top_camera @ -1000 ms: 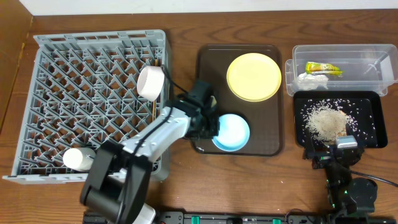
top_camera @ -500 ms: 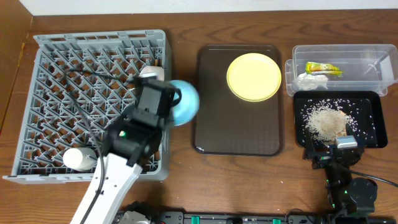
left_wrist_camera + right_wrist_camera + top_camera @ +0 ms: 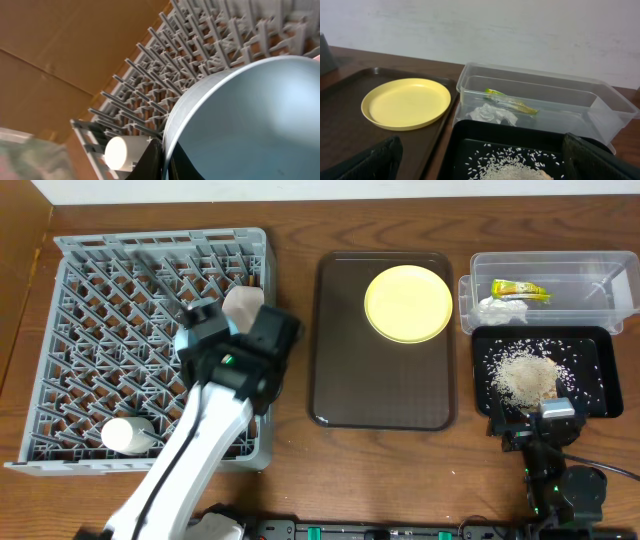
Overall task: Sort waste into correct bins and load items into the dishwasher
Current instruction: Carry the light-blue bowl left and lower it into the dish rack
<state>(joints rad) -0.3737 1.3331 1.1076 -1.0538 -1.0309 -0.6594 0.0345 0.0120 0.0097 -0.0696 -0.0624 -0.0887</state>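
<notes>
Left arm has swung in from the rack's (image 3: pixel 100 310) right wall and now sits over its right half. 0.5 s ago the blue bowl (image 3: pixel 250 125) hung past that wall; 1 s ago it was on the brown tray (image 3: pixel 380 395).

- Left gripper (image 3: pixel 164 159): clamped on the blue bowl's rim, one dark finger visible against the edge in the wrist view. Bowl is tipped on edge above the rack pegs. Can't tell if it touches them.
- Overhead: bowl almost fully hidden under the arm, only a sliver of blue at the arm's left side.
- White bowl (image 3: pixel 243 306) is in the rack near the right wall, just behind the arm.
- Cup (image 3: pixel 127 434) lies on its side in the rack's front-left corner.
- Plate (image 3: pixel 408 303) is on the far end of the brown tray, nothing else on it.
- Tub (image 3: pixel 590 290) holds the wrapper (image 3: pixel 520 290) and tissue (image 3: pixel 500 308).
- Black tray (image 3: pixel 592 395), just in front of the tub, holds the rice (image 3: pixel 522 375).
- Right gripper (image 3: pixel 538 420): unchanged, at the black tray's near edge, fingers spread wide, holding nothing.
</notes>
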